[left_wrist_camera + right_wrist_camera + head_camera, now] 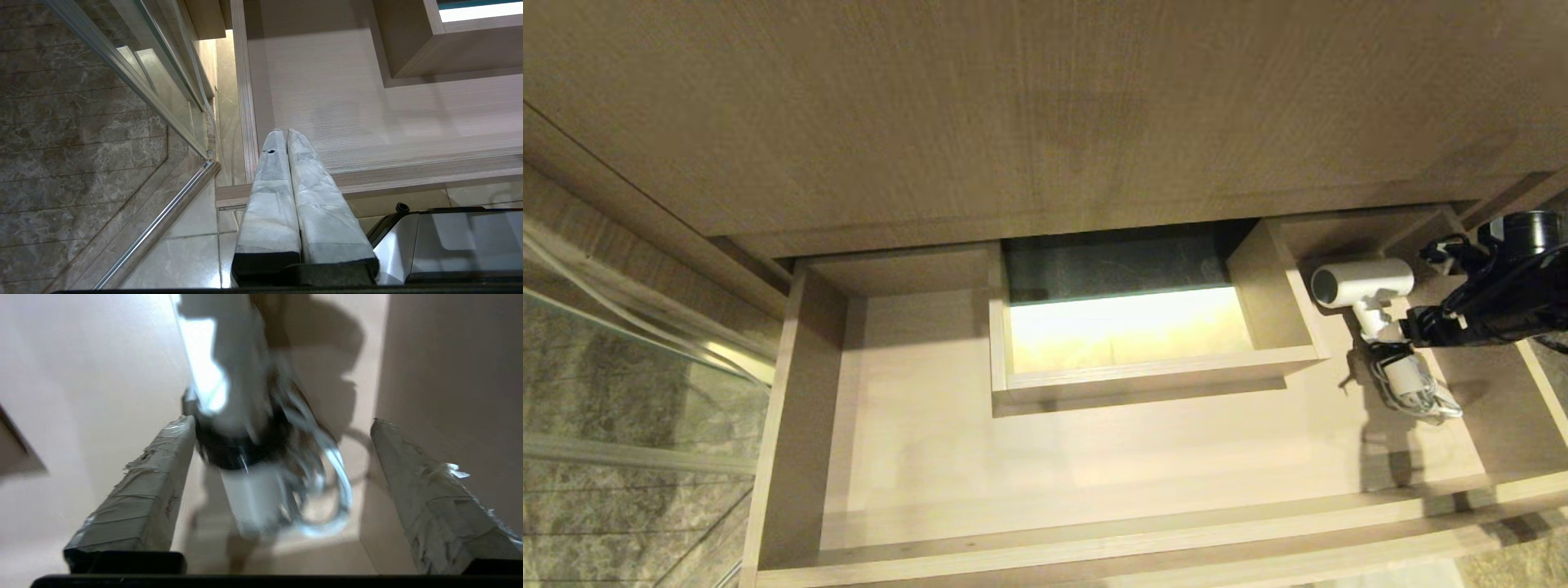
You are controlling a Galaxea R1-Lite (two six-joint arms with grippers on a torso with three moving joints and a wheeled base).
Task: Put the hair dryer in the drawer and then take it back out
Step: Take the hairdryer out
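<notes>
Right gripper (1398,331) is shown with jaws spread wide about the handle of the small white hair dryer with grey-ended barrel and bundled cord (1368,287), nothing being clamped. The dryer is seen inside the wide, shallow light wood-grain drawer (792,425), at its far right, beside the boxed cutout (1278,286). Placement is judged complete. For retrieval, the jaws should be centred on the handle, kept clear of the loose cord, and closed squarely. Left gripper (286,136), pressed closed, is parked over the drawer's near left corner.
</notes>
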